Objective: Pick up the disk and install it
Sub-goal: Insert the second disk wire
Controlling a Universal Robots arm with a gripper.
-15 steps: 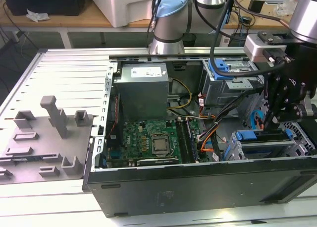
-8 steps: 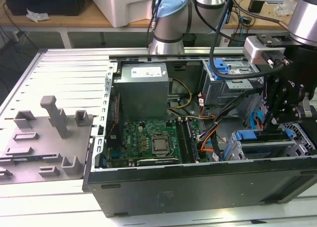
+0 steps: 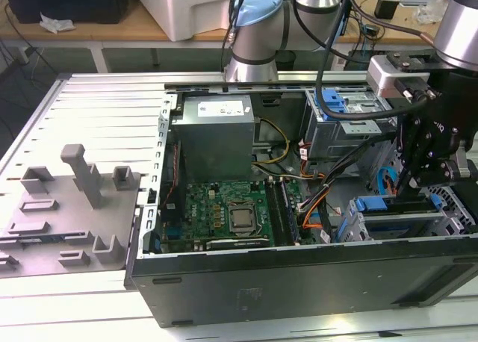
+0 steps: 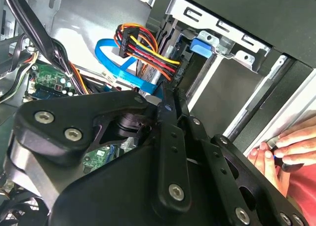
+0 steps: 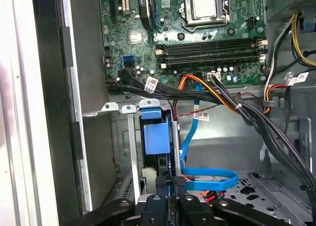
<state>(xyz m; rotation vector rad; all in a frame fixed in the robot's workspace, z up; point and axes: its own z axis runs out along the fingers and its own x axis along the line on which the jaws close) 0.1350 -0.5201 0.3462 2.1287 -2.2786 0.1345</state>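
Blue-framed, the disk stands on edge in the drive cage just ahead of my gripper, whose fingers pinch narrowly on its edge. I judge installation mostly done, seating unconfirmed.

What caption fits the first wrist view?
Gripper lowering the blue-framed disk into the drive cage below the motherboard.

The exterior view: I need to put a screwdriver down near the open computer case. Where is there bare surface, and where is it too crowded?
Free: the ribbed metal table between the grey fixture plate and the case wall. Crowded: inside the case, the motherboard, power supply and cable bundle fill the floor, and the gripper stands over the drive cage.
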